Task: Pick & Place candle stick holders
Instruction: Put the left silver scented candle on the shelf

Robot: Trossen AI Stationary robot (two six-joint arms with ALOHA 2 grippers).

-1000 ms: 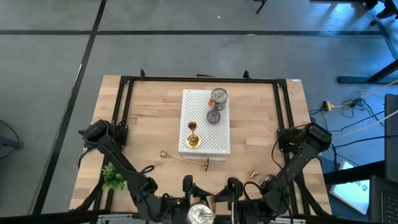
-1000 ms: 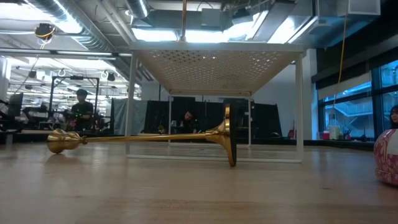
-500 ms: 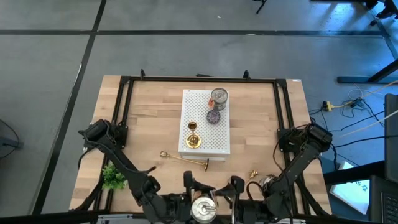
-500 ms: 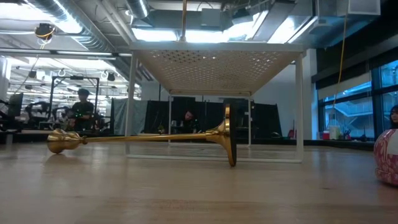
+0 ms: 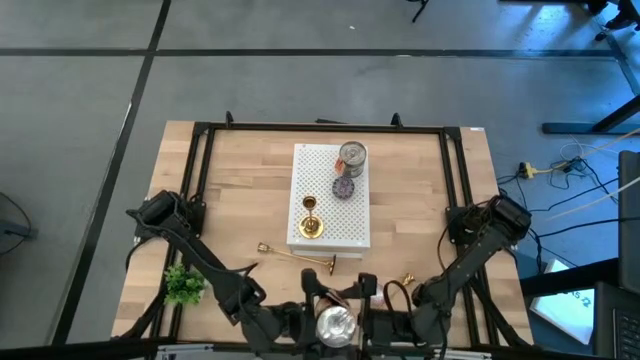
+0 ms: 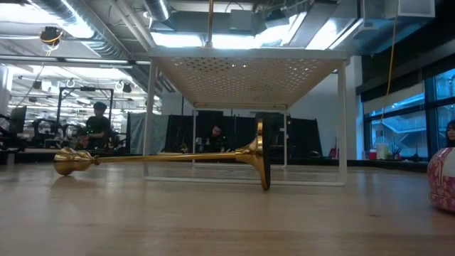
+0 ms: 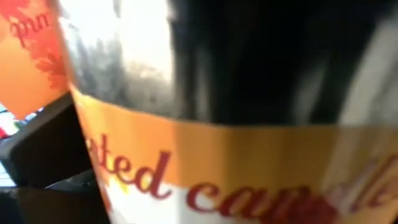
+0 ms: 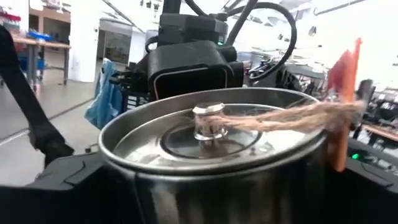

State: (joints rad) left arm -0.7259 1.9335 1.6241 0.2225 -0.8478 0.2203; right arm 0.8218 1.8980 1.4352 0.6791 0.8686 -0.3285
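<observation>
Left gripper (image 5: pixel 305 322) clamps silver candle tin (image 5: pixel 336 326) at table's near edge; right gripper (image 5: pixel 372 322) beside tin, fingers apart. Long brass candle stick holder (image 5: pixel 297 257) lies flat by white rack (image 5: pixel 356 225); tall holder (image 5: pixel 312 221) stands on rack.

Three brass candle holders are counted: one upright (image 5: pixel 312 218) on the white perforated stand (image 5: pixel 352 228), one long one lying on its side (image 5: pixel 296 258) on the worktop (image 5: pixel 240 190) just beyond the jaws, and a small one (image 5: pixel 407 279) beside the right arm. Two silver tins are seen: one (image 5: pixel 352 156) on the stand, well away from the jaws, and one (image 5: pixel 336 327) between the two sets of jaws. One small purple disc (image 5: pixel 344 187) is found next to the far tin. One green plant sprig (image 5: pixel 182 285) lies beside the left arm. Two robot arms are counted. One white stand is present.
</observation>
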